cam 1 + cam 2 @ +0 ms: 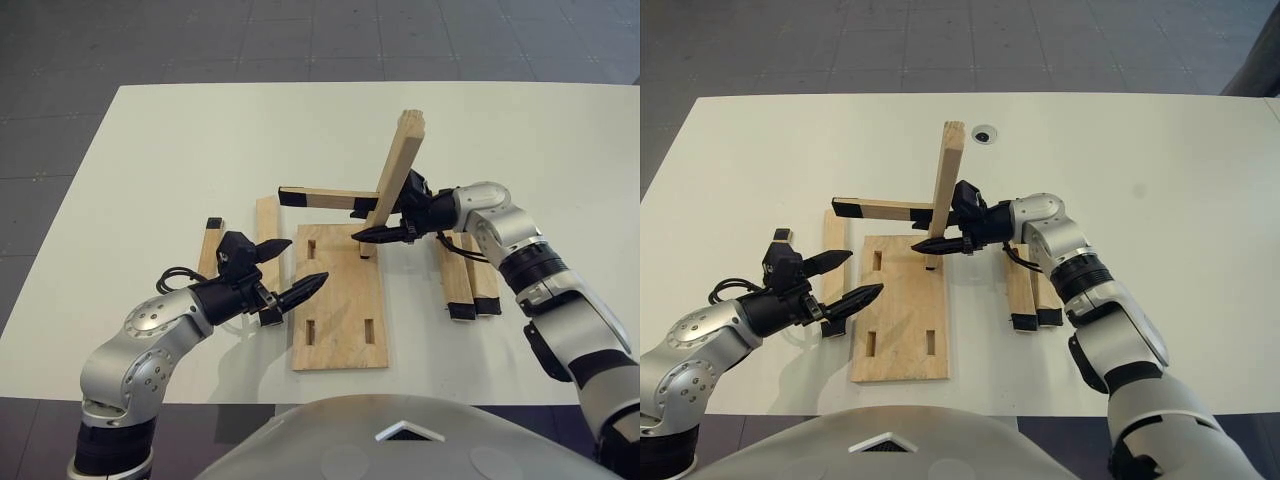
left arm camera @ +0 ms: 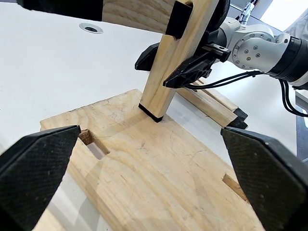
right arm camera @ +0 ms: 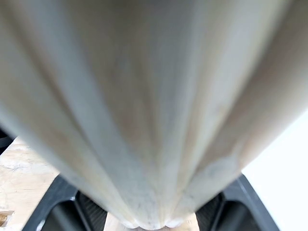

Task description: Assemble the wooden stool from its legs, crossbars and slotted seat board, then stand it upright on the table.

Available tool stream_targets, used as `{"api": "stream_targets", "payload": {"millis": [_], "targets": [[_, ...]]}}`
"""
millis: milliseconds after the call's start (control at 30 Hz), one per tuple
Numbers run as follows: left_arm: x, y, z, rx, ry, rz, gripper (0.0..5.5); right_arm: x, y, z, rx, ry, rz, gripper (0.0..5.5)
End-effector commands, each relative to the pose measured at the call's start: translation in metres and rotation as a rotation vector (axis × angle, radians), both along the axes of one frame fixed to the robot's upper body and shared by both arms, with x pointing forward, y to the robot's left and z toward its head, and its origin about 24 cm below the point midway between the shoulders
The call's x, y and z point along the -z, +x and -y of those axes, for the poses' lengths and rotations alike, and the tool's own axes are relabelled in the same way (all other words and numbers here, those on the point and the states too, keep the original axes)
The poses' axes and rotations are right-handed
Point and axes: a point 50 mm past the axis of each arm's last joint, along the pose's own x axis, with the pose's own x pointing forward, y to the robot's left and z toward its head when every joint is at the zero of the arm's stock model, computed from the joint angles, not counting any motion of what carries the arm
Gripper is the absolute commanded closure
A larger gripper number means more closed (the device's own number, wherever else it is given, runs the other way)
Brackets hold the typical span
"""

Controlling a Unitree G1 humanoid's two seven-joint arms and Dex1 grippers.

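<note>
The slotted seat board (image 1: 340, 310) lies flat on the white table (image 1: 150, 150). My right gripper (image 1: 377, 228) is shut on a wooden leg (image 1: 401, 165) that stands upright, its black-tipped lower end set in the board's far right slot. A crossbar (image 1: 325, 197) juts out sideways from that leg toward the left. In the right wrist view the leg (image 3: 144, 96) sits close between the dark fingers (image 3: 57, 204). My left gripper (image 1: 303, 262) hovers open over the board's left edge, holding nothing; the left wrist view shows its fingers (image 2: 38, 163) apart above the board (image 2: 144, 163).
Two wooden pieces (image 1: 468, 280) with black ends lie side by side right of the board. Left of it lie two more pieces (image 1: 267, 225), one (image 1: 207, 248) farther left. A round hole (image 1: 984, 133) sits in the table's far part. Bare table lies all around.
</note>
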Motion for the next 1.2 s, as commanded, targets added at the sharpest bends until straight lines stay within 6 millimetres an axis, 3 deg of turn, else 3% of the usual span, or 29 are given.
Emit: {"api": "stream_targets", "payload": {"millis": [33, 167, 333, 567, 733, 833, 967, 1200], "targets": [[-0.005, -0.003, -0.001, -0.010, 0.030, 0.008, 0.00, 0.129, -0.089, 0.105, 0.126, -0.809, -0.472, 3.47], [-0.004, -0.002, 0.000, -0.012, 0.031, 0.009, 0.00, 0.122, -0.084, 0.102, 0.140, -0.749, -0.446, 3.47], [-0.004, -0.001, 0.000, -0.012, 0.032, 0.012, 0.00, 0.116, -0.083, 0.096, 0.122, -0.693, -0.423, 2.40], [-0.004, 0.000, 0.001, -0.013, 0.031, 0.013, 0.00, 0.108, -0.080, 0.094, 0.118, -0.671, -0.395, 1.42], [-0.004, 0.003, -0.001, -0.027, 0.052, 0.023, 0.00, 0.069, -0.065, 0.089, 0.133, -0.533, -0.279, 0.50], [-0.001, 0.007, -0.008, -0.066, 0.102, 0.033, 0.00, 0.032, -0.076, 0.087, 0.142, -0.435, -0.179, 0.02], [0.000, 0.010, -0.016, -0.115, 0.136, 0.045, 0.00, -0.003, -0.097, 0.086, 0.214, -0.326, -0.091, 0.02], [0.001, 0.011, -0.018, -0.140, 0.137, 0.049, 0.00, -0.029, -0.113, 0.087, 0.453, -0.150, -0.005, 0.02]]}}
